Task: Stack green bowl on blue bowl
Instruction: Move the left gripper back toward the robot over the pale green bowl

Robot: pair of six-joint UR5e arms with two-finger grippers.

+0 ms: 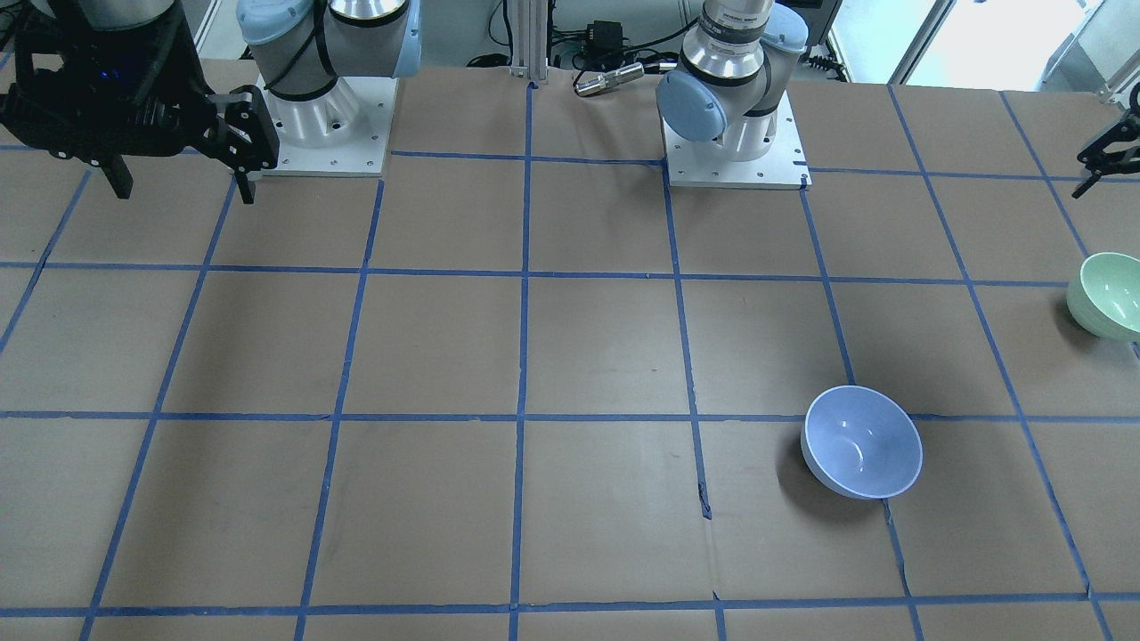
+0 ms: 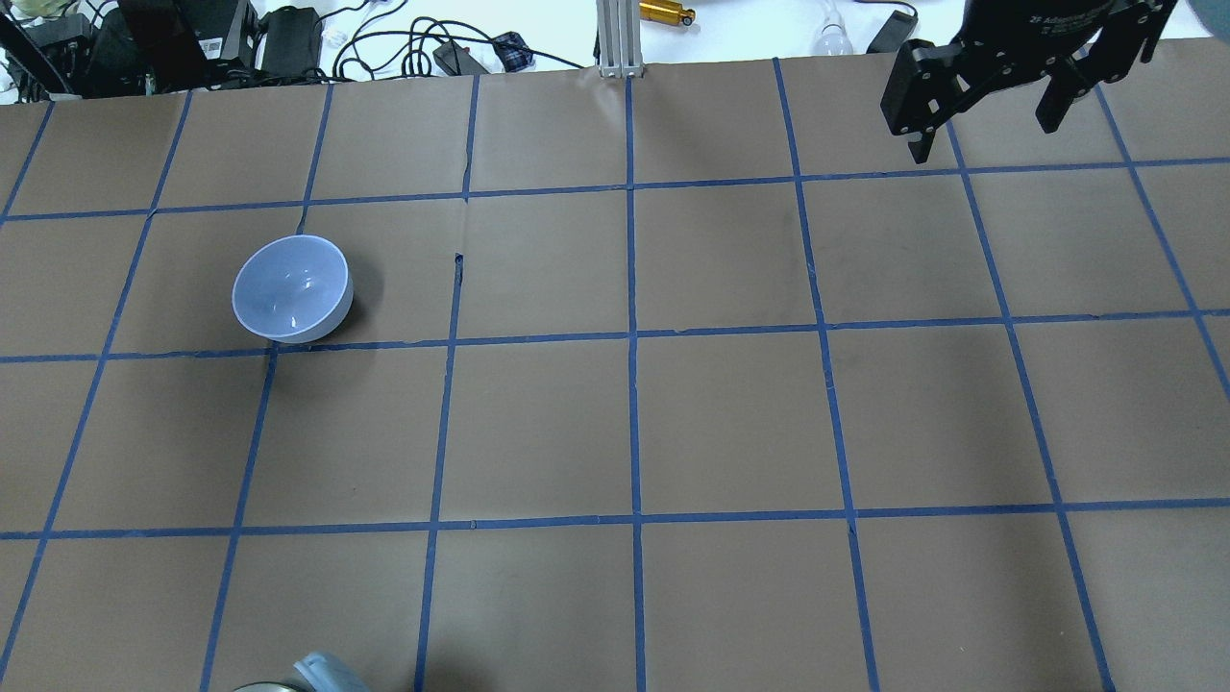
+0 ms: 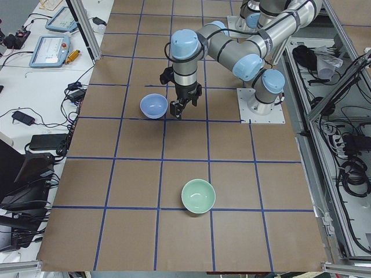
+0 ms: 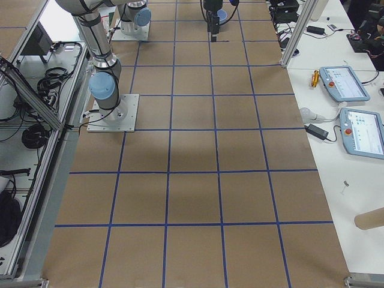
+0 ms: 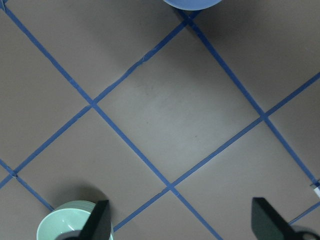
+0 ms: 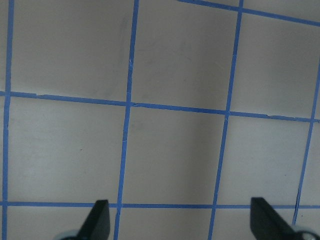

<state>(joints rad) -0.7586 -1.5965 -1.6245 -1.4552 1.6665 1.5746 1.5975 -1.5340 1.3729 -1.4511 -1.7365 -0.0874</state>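
The blue bowl (image 1: 861,441) stands upright on the brown table, on the robot's left half; it also shows in the overhead view (image 2: 291,288) and the exterior left view (image 3: 153,106). The green bowl (image 1: 1109,294) stands upright farther out toward the table's left end (image 3: 198,196), apart from the blue one. My left gripper (image 5: 180,222) is open and empty, high above the table; the green bowl (image 5: 67,225) is at its lower left and the blue bowl's edge (image 5: 192,4) at the top. My right gripper (image 2: 985,130) is open and empty, high over the far right, with only bare table below (image 6: 180,220).
The table is brown paper with a blue tape grid (image 2: 634,336). The two arm bases (image 1: 325,125) (image 1: 735,133) stand at the robot's edge. An aluminium post (image 2: 620,38) and cables line the operators' edge. Tablets lie on the side bench (image 3: 49,51).
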